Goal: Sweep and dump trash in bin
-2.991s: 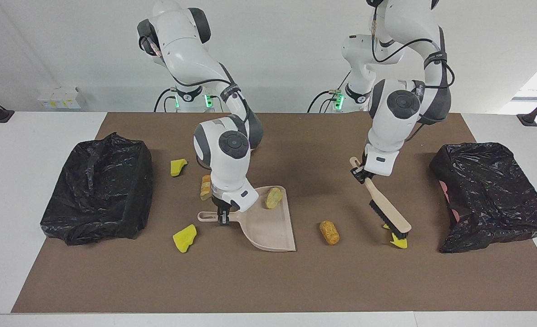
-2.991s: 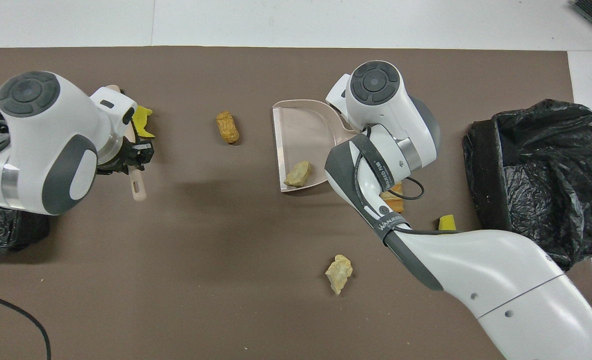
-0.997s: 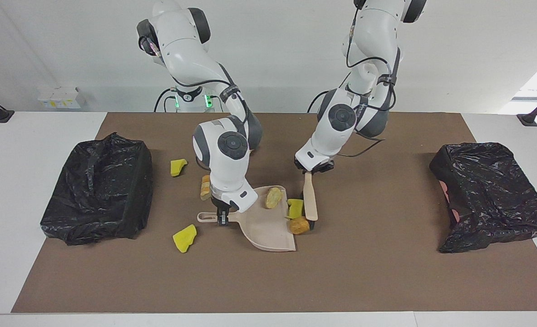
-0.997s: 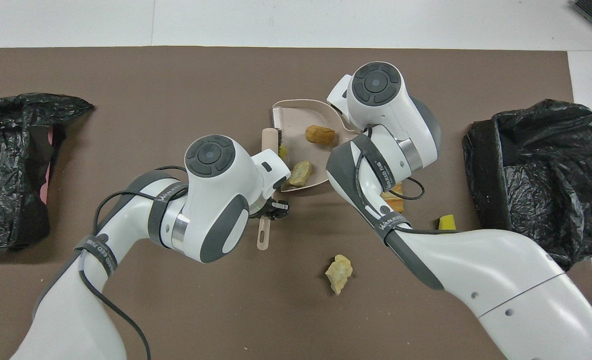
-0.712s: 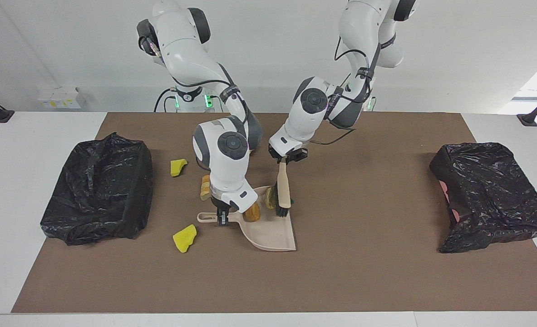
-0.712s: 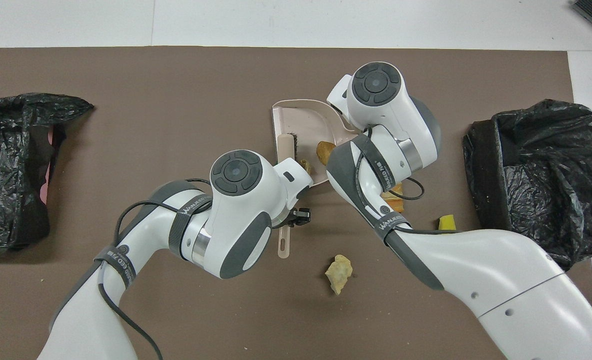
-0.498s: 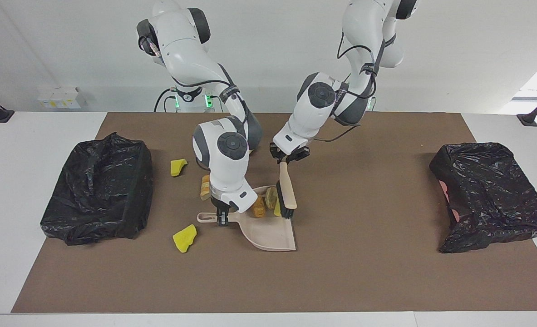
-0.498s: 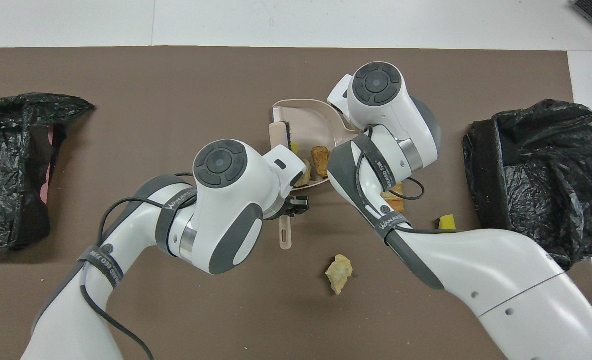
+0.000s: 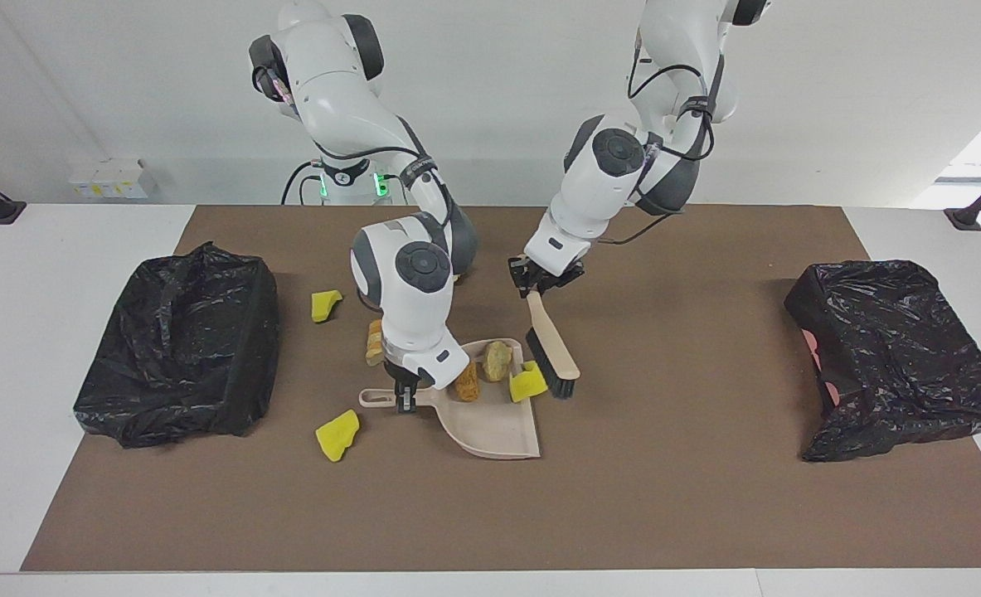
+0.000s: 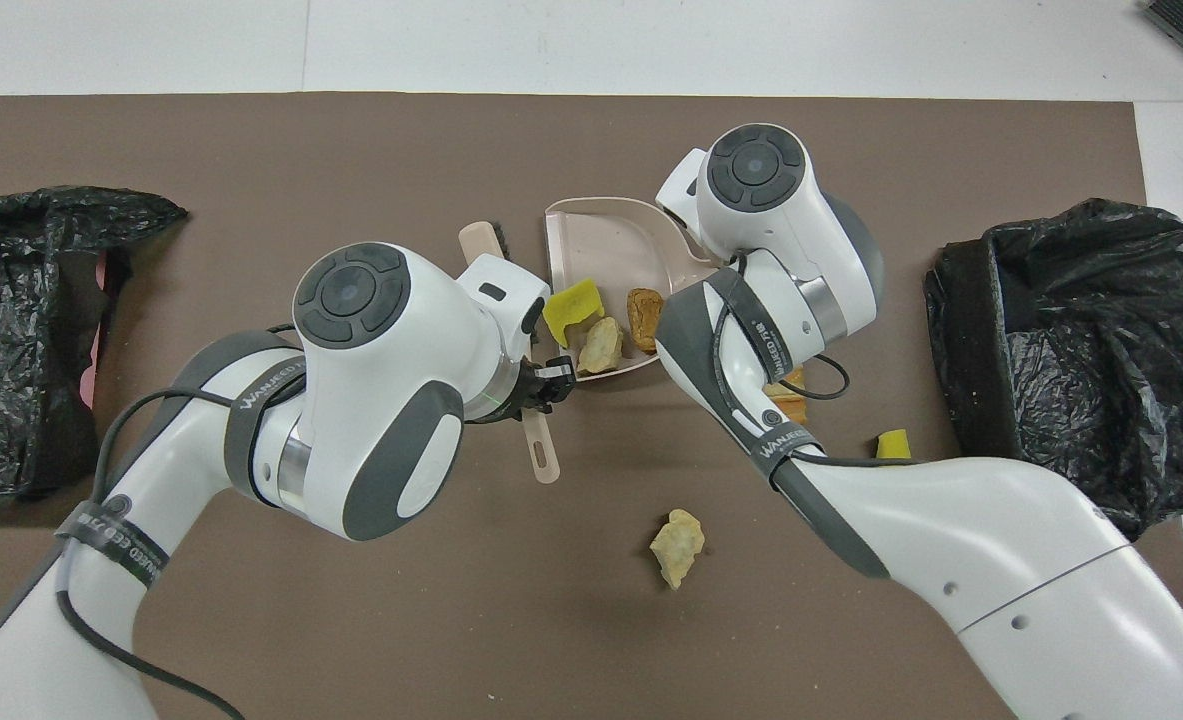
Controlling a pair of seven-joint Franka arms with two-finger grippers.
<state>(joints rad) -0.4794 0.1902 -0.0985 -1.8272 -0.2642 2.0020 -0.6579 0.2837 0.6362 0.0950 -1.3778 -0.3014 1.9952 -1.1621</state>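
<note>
A yellow wedge (image 9: 337, 434) lies near the bin (image 9: 177, 348), the right gripper (image 9: 405, 398) clamps the dustpan (image 9: 490, 423) handle with three trash pieces (image 9: 497, 360) inside, and the left gripper (image 9: 533, 289) grips the brush (image 9: 551, 346) beside it.

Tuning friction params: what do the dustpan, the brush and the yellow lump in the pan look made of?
Beige scoop-shaped dustpan: smooth, matte, evenly coloured with thin moulded walls, so probably plastic. Beige long-handled brush: back and handle in the same plain tone, plastic or painted wood, hard to tell; bristles black, likely synthetic. Bright yellow wedge lump: dull surface with rough, torn-looking edges, so likely sponge foam.
</note>
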